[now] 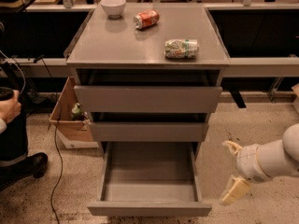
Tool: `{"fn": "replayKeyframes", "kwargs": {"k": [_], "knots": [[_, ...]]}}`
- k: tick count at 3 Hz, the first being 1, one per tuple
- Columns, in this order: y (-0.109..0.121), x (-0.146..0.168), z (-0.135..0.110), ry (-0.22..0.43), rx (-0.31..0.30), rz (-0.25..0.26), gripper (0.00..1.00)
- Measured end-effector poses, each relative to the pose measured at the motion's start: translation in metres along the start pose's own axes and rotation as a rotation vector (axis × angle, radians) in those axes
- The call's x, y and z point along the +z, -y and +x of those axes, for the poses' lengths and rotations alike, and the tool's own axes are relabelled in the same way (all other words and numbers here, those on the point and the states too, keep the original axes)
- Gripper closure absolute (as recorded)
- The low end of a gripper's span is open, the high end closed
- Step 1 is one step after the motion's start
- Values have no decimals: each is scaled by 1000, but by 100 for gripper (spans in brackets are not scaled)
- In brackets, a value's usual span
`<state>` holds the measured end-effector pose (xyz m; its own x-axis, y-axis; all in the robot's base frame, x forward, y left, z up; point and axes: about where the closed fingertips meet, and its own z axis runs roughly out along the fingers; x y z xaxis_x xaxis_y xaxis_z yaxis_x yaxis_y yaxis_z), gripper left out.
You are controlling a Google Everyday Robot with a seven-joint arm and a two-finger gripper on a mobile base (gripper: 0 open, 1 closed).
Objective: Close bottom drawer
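Note:
The bottom drawer [149,208] of the grey cabinet [147,55] is pulled far out, its grey box interior empty. The middle drawer front [148,131] and top drawer front [147,99] stand slightly out from the cabinet. My gripper [231,170] is low at the right of the cabinet, just right of the open bottom drawer's front corner and not touching it. Its two pale fingers [235,191] are spread apart and hold nothing. The white arm reaches in from the right edge.
On the cabinet top are a white bowl [113,6], a red can [146,18] and a crushed can [181,48]. A cardboard box [69,120] sits on the floor at the left. A person's hand and shoe [28,164] are at far left, with a cable [57,167] on the floor.

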<state>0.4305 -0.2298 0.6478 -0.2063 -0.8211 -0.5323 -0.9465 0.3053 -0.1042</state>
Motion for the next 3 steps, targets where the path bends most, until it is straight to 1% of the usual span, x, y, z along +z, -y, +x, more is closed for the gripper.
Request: {"fn": "replayKeyframes", "kwargs": {"k": [1, 2, 3], "knots": [[4, 64, 34, 83, 27, -14, 0], [-5, 93, 48, 109, 50, -52, 0], [-5, 93, 48, 109, 50, -53, 0]]}}
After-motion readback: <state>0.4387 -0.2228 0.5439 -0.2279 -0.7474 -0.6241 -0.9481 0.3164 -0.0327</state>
